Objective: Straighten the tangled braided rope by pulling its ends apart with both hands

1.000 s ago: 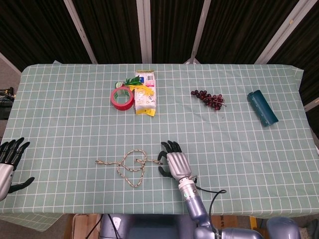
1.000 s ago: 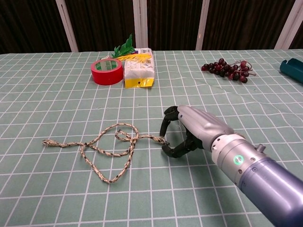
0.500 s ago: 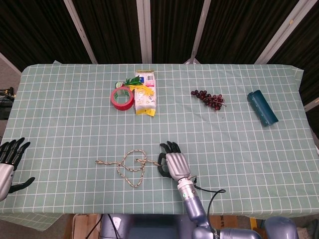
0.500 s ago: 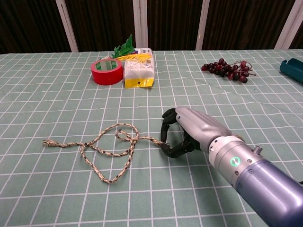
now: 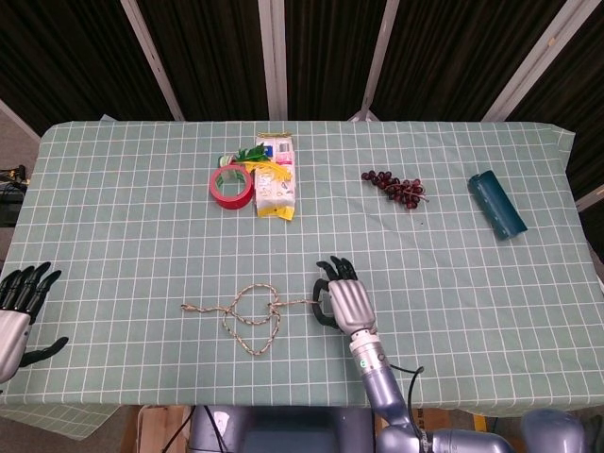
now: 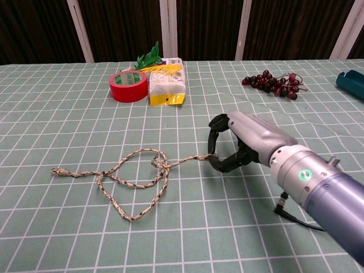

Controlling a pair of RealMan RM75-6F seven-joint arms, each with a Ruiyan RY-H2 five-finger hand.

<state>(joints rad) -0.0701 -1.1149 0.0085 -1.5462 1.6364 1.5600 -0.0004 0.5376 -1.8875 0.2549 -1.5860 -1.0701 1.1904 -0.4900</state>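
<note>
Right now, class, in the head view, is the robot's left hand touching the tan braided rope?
No. The left hand sits open at the table's left edge, well apart from the tan braided rope, whose near end lies untouched.

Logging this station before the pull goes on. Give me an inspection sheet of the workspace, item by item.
Surface: table under a green checked cloth.
Job's things: braided rope lies looped and knotted; its right end is pinched by the right robot hand, its left end lies free on the cloth.
Clutter: red tape roll, a yellow and white packet beside it with green leaves, dark grape bunch, teal cylinder lying on its side.
Robot hands: right one holds the rope end; left robot hand is at the table's left edge, fingers spread, holding nothing.
Cables: a black cable by the right wrist.
Surroundings: dark backdrop with pale slats behind the table.
</note>
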